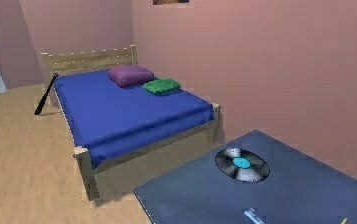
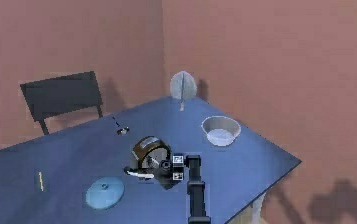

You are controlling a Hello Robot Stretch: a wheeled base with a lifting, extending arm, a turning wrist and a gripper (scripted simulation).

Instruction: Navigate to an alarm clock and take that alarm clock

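Arm (image 2: 197, 197), gripper (image 2: 137, 171) near possible alarm clock (image 2: 146, 152)

The blue-grey desk (image 1: 316, 190) stood on tan floor (image 1: 21, 160). Beyond the desk was a wooden bed (image 1: 126, 115) with a blue cover. A dark chair (image 2: 62, 96) stood at the desk's far side, and pink walls (image 1: 276, 60) rose behind it.
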